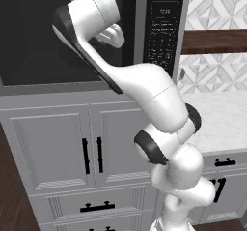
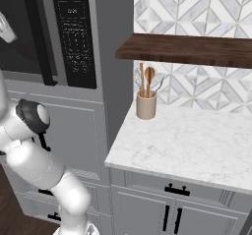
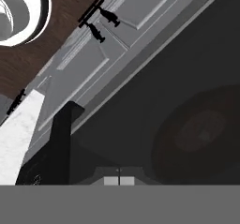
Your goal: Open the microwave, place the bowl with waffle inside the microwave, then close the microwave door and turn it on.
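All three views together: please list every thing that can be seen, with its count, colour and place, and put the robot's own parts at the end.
Built-in grey microwave: one, in the tall cabinet column.
Grey-framed microwave door with dark window: one, shut.
Tall black bar handle: one, on the door's right side.
Black keypad panel: one, right of the handle.
Reddish-brown round bowl with waffle: one, dim behind the door glass.
Grey panelled cabinet doors: several, black handles, below the microwave and the counter.
White marble counter: one, right of the microwave.
Beige utensil holder: one, on the counter by the wall.
Dark wooden shelf: one, above the counter.
White arm: one, raised before the door.
Pincer: one, shut, empty.
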